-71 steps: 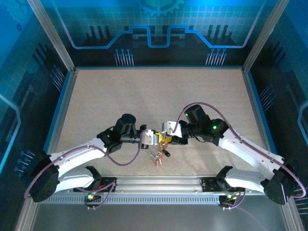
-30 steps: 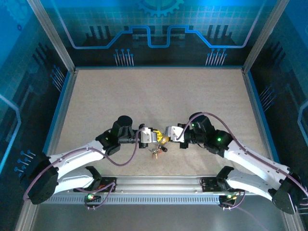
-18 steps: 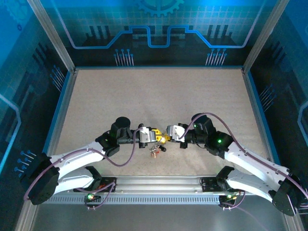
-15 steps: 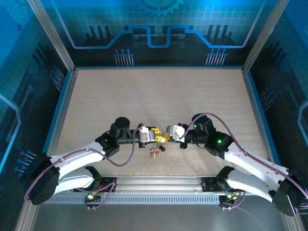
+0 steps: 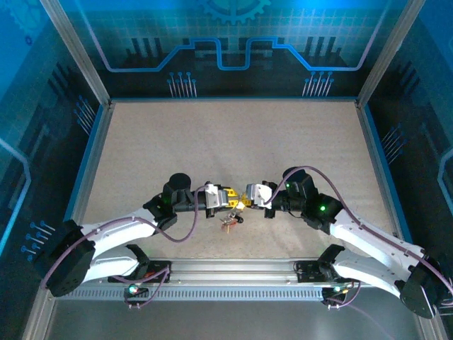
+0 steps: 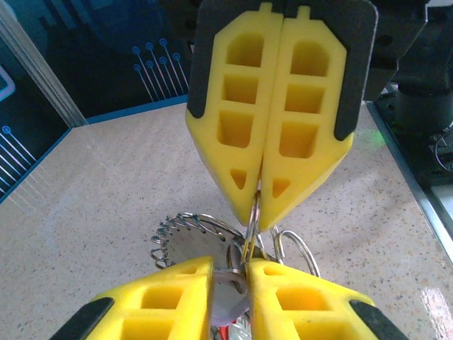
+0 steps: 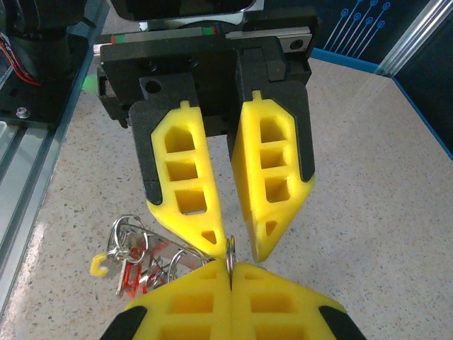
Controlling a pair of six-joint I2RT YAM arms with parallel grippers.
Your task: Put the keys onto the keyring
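Note:
The keyring [image 6: 253, 221] is a thin grey metal ring seen edge-on, and my right gripper [image 7: 230, 268] is shut on it. That gripper [image 6: 263, 207] points down from the top of the left wrist view. My left gripper [image 6: 230, 265] faces it tip to tip, fingers a little apart, the ring at the inner edge of one finger. In the right wrist view the left gripper [image 7: 239, 246] shows bare table between its fingers. The keys [image 7: 131, 273], with red and yellow heads, hang from smaller rings below. A pale grey-purple head [image 6: 228, 306] lies between my left fingers. From above, the bunch [image 5: 228, 222] dangles under both grippers.
The speckled beige table [image 5: 233, 142] stretches behind the grippers. A metal rail [image 5: 233, 270] with both arm bases runs along the near edge, close to the keys. Aluminium frame posts [image 5: 78, 57] and blue walls enclose the sides and back.
Both grippers have kept about the same place, tips staying together. The key bunch has stayed with them. Over the last half second almost nothing moved.

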